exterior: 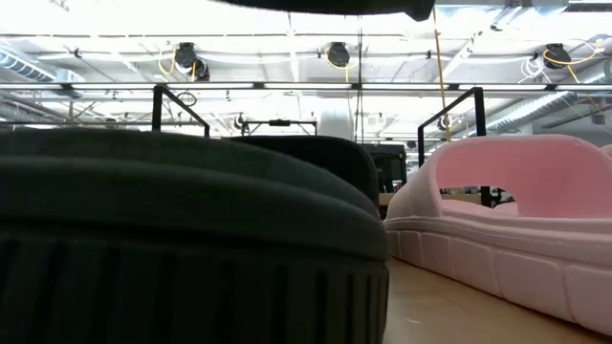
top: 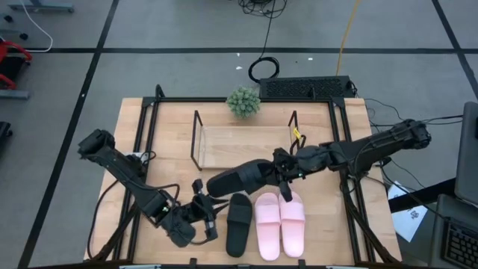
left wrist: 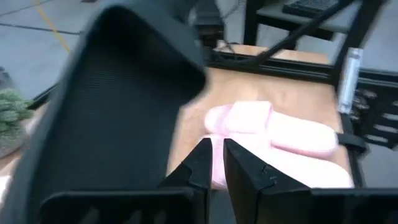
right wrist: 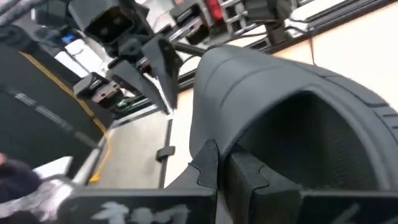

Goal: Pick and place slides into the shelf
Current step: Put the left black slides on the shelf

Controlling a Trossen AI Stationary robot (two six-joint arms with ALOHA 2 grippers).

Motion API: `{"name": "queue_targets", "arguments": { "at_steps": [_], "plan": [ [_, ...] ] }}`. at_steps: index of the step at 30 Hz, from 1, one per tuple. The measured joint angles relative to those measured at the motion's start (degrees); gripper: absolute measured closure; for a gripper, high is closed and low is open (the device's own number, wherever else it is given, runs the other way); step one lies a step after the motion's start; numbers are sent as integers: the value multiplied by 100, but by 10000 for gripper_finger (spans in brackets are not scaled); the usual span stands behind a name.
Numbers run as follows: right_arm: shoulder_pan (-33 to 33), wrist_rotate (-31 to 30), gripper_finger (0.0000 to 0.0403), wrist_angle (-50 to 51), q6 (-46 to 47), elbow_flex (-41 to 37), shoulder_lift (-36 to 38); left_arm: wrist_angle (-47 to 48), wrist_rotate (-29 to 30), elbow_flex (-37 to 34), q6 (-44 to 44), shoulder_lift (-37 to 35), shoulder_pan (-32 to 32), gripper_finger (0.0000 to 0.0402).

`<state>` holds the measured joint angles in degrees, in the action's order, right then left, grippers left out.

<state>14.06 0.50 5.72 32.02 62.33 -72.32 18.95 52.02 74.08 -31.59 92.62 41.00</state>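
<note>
I'm looking across the table in the low view and the nearest black slide [exterior: 182,239] is filling most of it, cutting off its own sole and hiding the table behind it; a pink slide [exterior: 507,220] is sitting just to its side, and only the wire tops of the shelf [exterior: 177,100] are poking above them. From overhead I'm seeing what that view is hiding: the black slide [top: 239,223] and the pink pair [top: 280,223] are lying side by side on the table [top: 172,119] at about 6 o'clock, toes pointing to 12. My left gripper [top: 209,217] is sitting just at 9 o'clock of that black slide, and its wrist view is showing the fingers [left wrist: 245,171] only a narrow gap apart, holding nothing, with a blurred dark shape looming at one side that I can't make out properly. My right gripper [top: 282,175] is reaching in from 3 o'clock near the table's middle, clamped on the second black slide [top: 243,178], which is hanging tilted above the others; its wrist view is showing the fingers [right wrist: 245,168] pinched on the strap edge [right wrist: 261,81]. Farther toward 12 o'clock the shelf [top: 246,146] is standing with its wooden board bare, and a small green plant [top: 243,101] is sitting beyond it.
</note>
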Motion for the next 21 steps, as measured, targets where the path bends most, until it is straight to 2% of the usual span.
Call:
{"name": "queue_targets", "arguments": {
  "at_steps": [5,9,14,17,21],
  "plan": [
    [-594,1107,403,279,-142,0,-4,236,26,0,-181,0,118,360],
    [-1121,1701,403,417,-283,12,-6,426,32,2,-224,0,233,360],
    [-1627,2520,403,621,-967,440,-93,910,51,2,-336,0,279,360],
    [-1948,2791,403,1021,-1559,823,-181,1202,56,2,-512,0,259,360],
    [-2355,2815,403,1923,-2387,1383,-343,1507,105,2,-611,0,155,360]
  ]
}}
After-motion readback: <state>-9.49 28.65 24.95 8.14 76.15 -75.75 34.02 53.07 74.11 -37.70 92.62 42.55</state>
